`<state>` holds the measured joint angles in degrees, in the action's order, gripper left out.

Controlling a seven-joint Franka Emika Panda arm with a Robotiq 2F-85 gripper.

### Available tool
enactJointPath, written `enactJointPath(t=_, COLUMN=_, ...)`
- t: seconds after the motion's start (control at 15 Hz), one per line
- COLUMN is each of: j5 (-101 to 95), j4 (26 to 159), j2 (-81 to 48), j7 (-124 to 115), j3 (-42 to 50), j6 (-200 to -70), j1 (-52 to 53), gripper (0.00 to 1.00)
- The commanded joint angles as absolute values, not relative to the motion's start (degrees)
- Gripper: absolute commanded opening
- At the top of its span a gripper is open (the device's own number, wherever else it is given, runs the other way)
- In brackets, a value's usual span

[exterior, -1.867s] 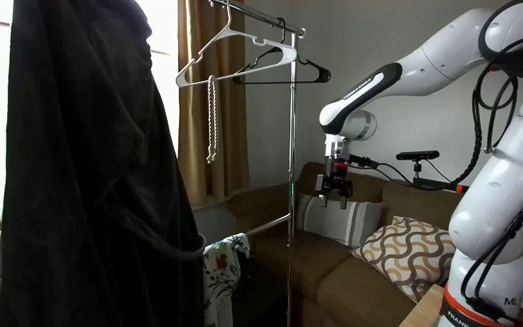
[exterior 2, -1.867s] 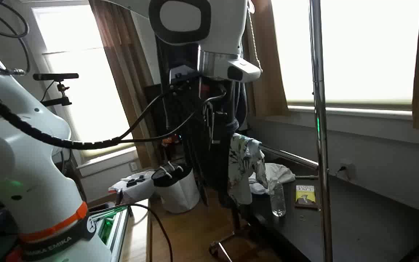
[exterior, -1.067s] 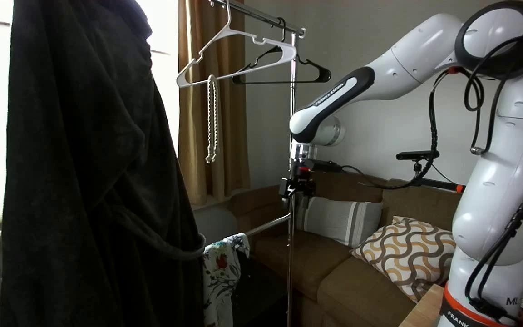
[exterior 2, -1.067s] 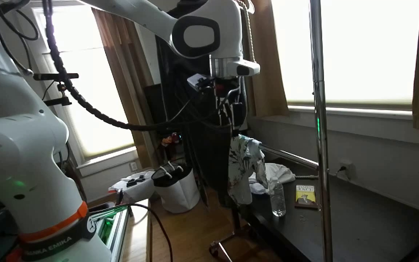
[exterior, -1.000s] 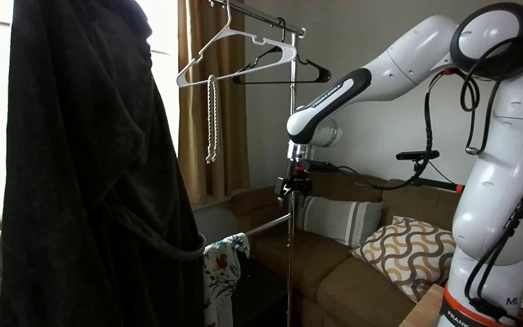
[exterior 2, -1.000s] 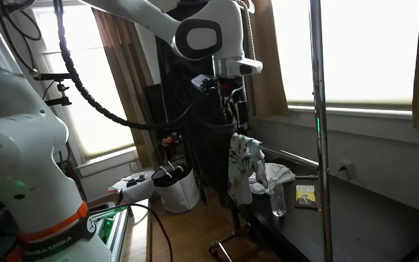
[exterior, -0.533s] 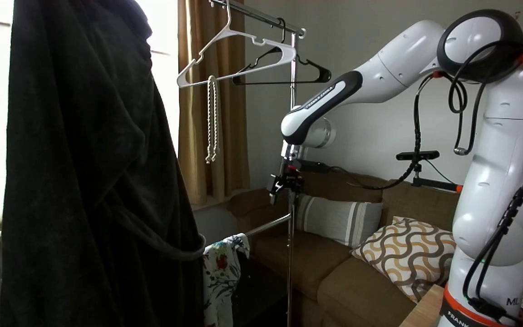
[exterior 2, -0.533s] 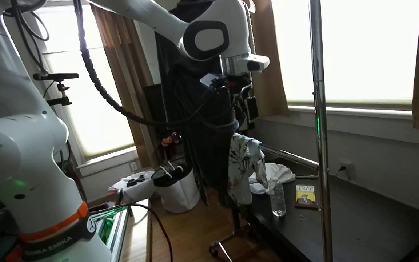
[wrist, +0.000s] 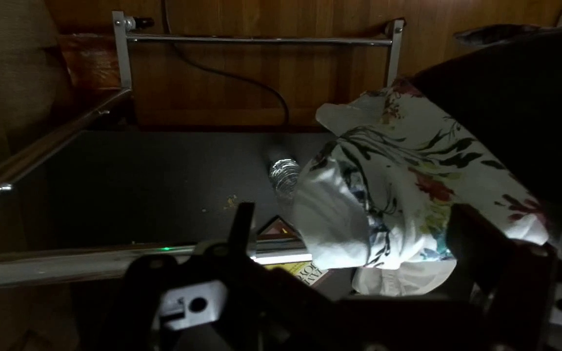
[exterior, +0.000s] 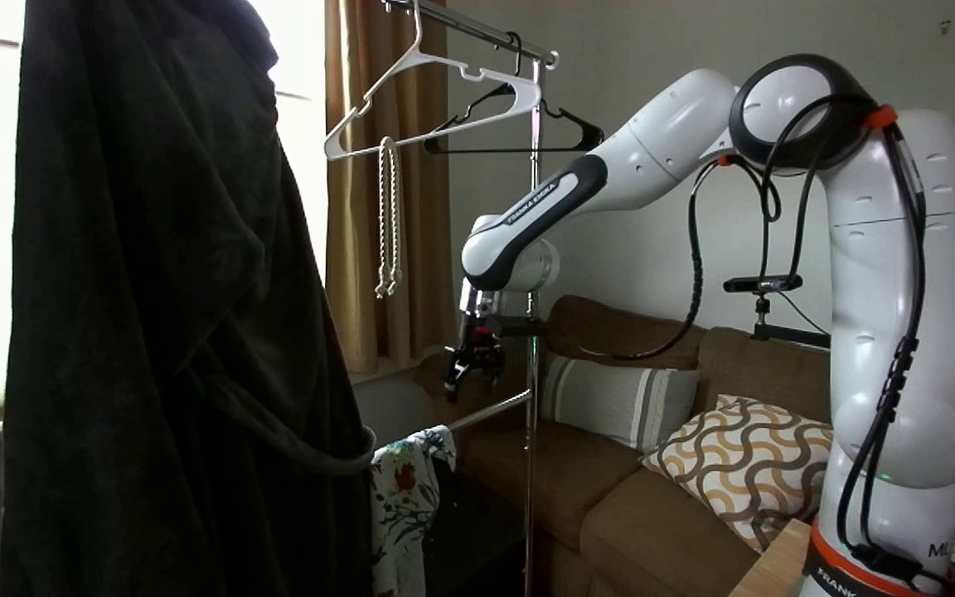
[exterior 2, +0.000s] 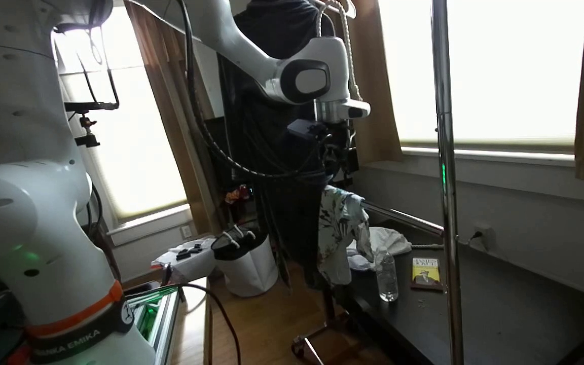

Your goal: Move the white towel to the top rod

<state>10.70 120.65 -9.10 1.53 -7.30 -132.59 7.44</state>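
Gripper (exterior: pixel 472 386) lower and closer to white towel (exterior: pixel 408 493); towel unmoved

Since the earlier frame the gripper has gone down toward 7–8 o'clock in an exterior view. Towel, flower-printed, hangs over the lower rod (exterior: pixel 490 410), at the gripper's 7 o'clock and apart from it. At 12 is the top rod (exterior: pixel 477 26), bearing a white hanger (exterior: pixel 416 58) and a black hanger (exterior: pixel 486 152). Dark robe (exterior: pixel 187 298) at the towel's 10; edges meet in view, contact unclear.

In an exterior view the towel is at the gripper's 6 o'clock. Bottle (exterior 2: pixel 386 279) on the table (exterior 2: pixel 500 304), at the towel's 4–5. Dark gripper against dark robe: jaw spread not readable here.

Wrist view: fingers (wrist: pixel 242 224) stand wide apart, no cloth pinched. Towel shows between and beyond them, running off toward 2 o'clock.

Handling, my judgement: light, limp, thin cloth; hard to damage, likely to slide along the polished rod. Best hold: crest of the fold, both layers, at the end nearer the gripper. Pinch too deep and the jaws may bite the rod; too shallow and one layer may slip out. Tails will probably swing on the lift.
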Motion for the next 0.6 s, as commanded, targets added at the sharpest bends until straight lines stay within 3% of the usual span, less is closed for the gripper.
enactJointPath(t=0.0, j5=7.05, j4=115.87, j2=-16.00, j7=-0.59, j3=-8.21, j6=-134.01, j1=9.13, gripper=1.00)
enactJointPath(t=0.53, j5=7.48, j4=115.22, j2=-17.57, j7=-0.26, j3=-8.96, j6=-133.78, j1=9.46, gripper=1.00)
